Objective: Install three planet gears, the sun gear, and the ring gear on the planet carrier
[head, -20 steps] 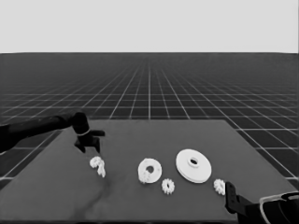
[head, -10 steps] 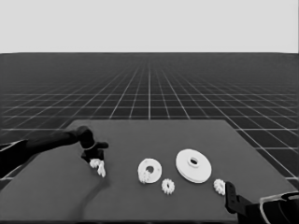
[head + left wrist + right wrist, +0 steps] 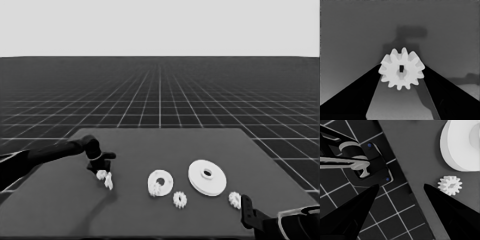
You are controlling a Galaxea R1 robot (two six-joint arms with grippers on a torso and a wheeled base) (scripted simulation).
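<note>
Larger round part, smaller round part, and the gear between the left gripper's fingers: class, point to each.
Larger round part (image 3: 216, 182): head view, on its flat rim.
Smaller round part (image 3: 167, 181): head view, on its rim.
Gear (image 3: 408, 72): left wrist view, on its face beside the hole.

Four gears (image 3: 180, 199), two round parts (image 3: 206, 177), apart

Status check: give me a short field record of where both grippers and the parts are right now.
left gripper: low over the table's left part, open, fingers either side of a gear
thin white piece: beside that gear
right gripper: parked at the near right corner, open
smaller round part: centre, a gear lying on it
larger round part: right of it
loose gears: one near centre, one by the right gripper
</note>
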